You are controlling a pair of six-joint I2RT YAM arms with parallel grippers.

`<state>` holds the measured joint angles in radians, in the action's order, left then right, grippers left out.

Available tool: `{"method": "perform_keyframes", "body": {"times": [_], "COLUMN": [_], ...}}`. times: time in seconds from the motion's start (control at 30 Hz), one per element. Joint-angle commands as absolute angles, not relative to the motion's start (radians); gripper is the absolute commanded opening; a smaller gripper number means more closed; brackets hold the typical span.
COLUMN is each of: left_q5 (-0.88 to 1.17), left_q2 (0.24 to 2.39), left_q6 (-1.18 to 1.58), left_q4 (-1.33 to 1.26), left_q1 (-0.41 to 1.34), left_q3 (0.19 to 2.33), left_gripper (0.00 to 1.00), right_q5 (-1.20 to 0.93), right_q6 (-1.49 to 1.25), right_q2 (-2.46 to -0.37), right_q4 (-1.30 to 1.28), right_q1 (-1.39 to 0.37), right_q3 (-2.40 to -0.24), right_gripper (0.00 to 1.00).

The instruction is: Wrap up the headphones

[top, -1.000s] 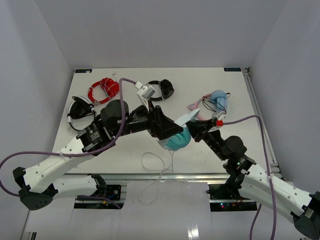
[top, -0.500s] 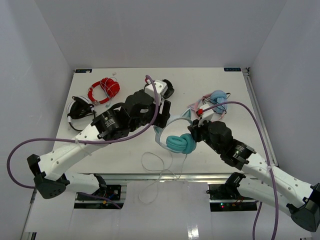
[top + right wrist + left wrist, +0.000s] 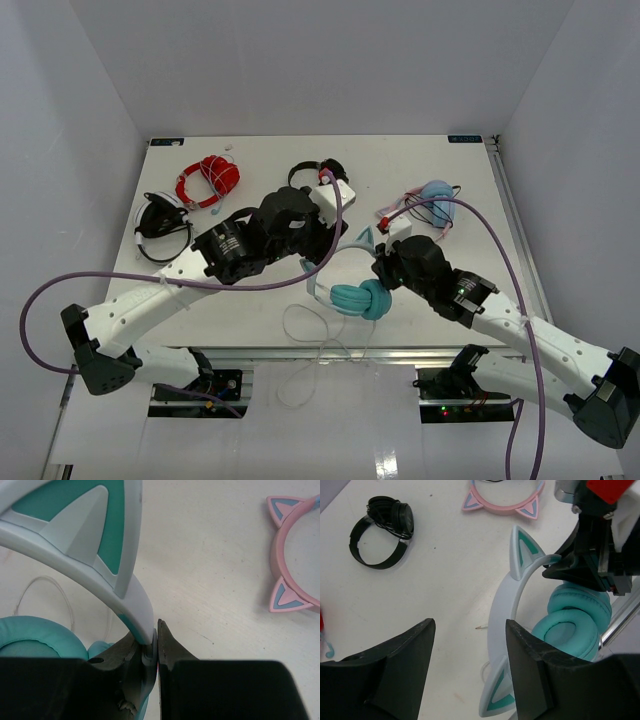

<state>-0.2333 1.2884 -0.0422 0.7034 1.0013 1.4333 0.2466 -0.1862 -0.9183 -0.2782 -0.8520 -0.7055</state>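
The teal headphones [image 3: 357, 298] are held up over the table's front middle, cups together, with the white cat-ear headband [image 3: 338, 256] arching up to the left. My right gripper [image 3: 384, 268] is shut on the headband's end just above the cups, as the right wrist view [image 3: 156, 641] shows. My left gripper [image 3: 320, 248] is open and empty just above and left of the headband [image 3: 504, 611], with nothing between its fingers [image 3: 470, 630]. The thin white cable [image 3: 304, 325] loops loose in front of the cups and hangs over the table's front edge.
Pink-banded light-blue headphones [image 3: 428, 204] lie at the right rear. Red headphones [image 3: 208, 178] lie at the left rear. Black headphones [image 3: 160, 222] sit at the far left, and another black pair [image 3: 326, 178] sits behind my left gripper.
My left gripper has moved down and closed a little, still open. My right gripper has moved down with the headphones, and the cups are now held lower over the table.
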Motion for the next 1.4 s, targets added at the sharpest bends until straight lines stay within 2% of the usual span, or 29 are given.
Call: {"method": "perform_keyframes", "body": {"times": [0.0,0.23,0.5,0.93,1.17,1.37], "left_q5": [-0.132,-0.106,-0.167,-0.212,-0.276,-0.265], "left_q2": [1.285,1.335,1.404,1.442,1.44,1.452], "left_q6": [-0.11,-0.135,-0.141,-0.125,-0.114,-0.109], "left_q4": [0.712,0.748,0.766,0.774,0.78,0.803], "left_q1": [1.009,1.015,1.028,1.038,1.051,1.054], "left_q3": [1.414,1.422,1.426,1.449,1.475,1.479], "left_gripper": [0.69,0.68,0.67,0.59,0.61,0.6], "right_q5": [0.199,0.19,0.167,0.145,0.152,0.158], "right_q6": [-0.233,-0.245,-0.256,-0.25,-0.247,-0.249], "right_q2": [-0.92,-0.916,-0.932,-0.938,-0.961,-0.958], "right_q4": [-0.24,-0.241,-0.244,-0.246,-0.25,-0.25], "right_q1": [-0.85,-0.85,-0.85,-0.85,-0.851,-0.85], "right_q3": [-0.765,-0.765,-0.77,-0.772,-0.768,-0.765], "right_gripper": [0.08,0.08,0.08,0.08,0.08,0.08]}}
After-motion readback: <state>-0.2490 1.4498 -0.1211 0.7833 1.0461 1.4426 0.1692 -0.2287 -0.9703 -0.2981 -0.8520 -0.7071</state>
